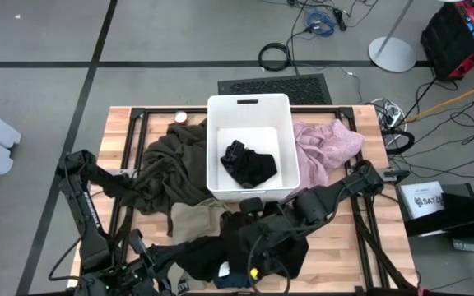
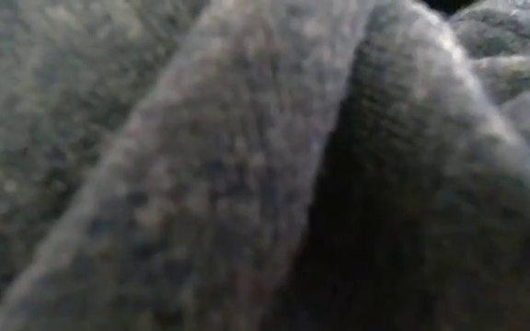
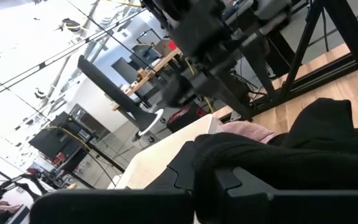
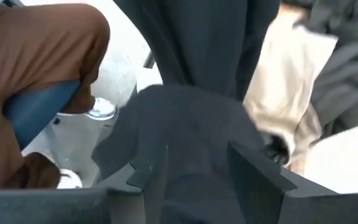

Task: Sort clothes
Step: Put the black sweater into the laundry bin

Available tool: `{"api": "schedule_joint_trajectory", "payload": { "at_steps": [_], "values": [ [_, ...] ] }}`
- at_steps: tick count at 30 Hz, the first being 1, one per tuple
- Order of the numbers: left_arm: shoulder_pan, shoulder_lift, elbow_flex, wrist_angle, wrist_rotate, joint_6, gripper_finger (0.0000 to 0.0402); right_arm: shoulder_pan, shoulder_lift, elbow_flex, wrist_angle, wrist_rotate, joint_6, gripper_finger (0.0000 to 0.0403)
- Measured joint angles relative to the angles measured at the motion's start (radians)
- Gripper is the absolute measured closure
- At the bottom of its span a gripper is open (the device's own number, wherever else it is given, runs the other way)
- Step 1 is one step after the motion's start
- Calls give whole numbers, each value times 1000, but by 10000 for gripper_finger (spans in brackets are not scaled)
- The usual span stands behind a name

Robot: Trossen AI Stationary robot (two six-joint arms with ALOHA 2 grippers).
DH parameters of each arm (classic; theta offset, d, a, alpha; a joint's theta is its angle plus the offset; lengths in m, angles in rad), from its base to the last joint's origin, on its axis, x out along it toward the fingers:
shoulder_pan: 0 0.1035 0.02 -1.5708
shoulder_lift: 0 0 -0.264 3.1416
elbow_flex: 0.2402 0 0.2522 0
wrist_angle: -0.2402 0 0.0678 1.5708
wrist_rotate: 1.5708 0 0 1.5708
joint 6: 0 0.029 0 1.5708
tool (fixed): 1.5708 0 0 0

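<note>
A black garment lies bunched at the table's near middle. A grey cloth fills the low view close up. My right gripper stands over the black garment and is part open. My left gripper is at its near-left end with the fingers close together on black cloth. A beige garment lies between the black one and a dark olive garment. A pale pink garment lies right of the white bin. Another black garment lies in the bin. My left gripper seems shut on the black garment's near-left edge, coming level from the table's left; the cloth covers the fingertips, so the hold itself is hidden. My right gripper holds its two fingers part open at the black garment. The fingers slant down toward the near edge. The cloth runs on past the fingers in a slack fold, the rest on the table.
The bin stands at the table's far middle with cloth on both sides. A scrap of teal cloth shows at the near edge. A person's brown trouser leg shows beyond the near edge. Bare wood lies at the near right.
</note>
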Motion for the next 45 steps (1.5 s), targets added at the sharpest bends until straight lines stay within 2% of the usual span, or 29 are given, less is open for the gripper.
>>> {"api": "schedule_joint_trajectory", "payload": {
  "at_steps": [10,13,16,22,30,34,37,41,45],
  "values": [
    [0,0,0,0,0,-1,391,-6,97,-21,-1,-6,19,256],
    [0,0,0,0,0,-1,391,-6,101,-21,-1,4,19,299],
    [0,0,0,-1,0,-1,391,-6,101,-21,5,4,5,380],
    [0,0,-1,-1,0,-3,391,-5,64,-21,-34,10,23,401],
    [1,0,-1,-3,0,-2,391,34,-120,-21,-90,228,108,403],
    [18,0,-1,-3,2,14,391,86,-211,-21,-81,382,125,403],
    [54,-14,-2,2,44,67,391,132,-279,-21,-66,549,125,403],
    [126,-53,32,5,111,122,391,199,-360,-21,-5,827,89,403],
    [195,-80,109,48,275,218,391,257,-420,-21,145,1033,-64,403]
  ]
}}
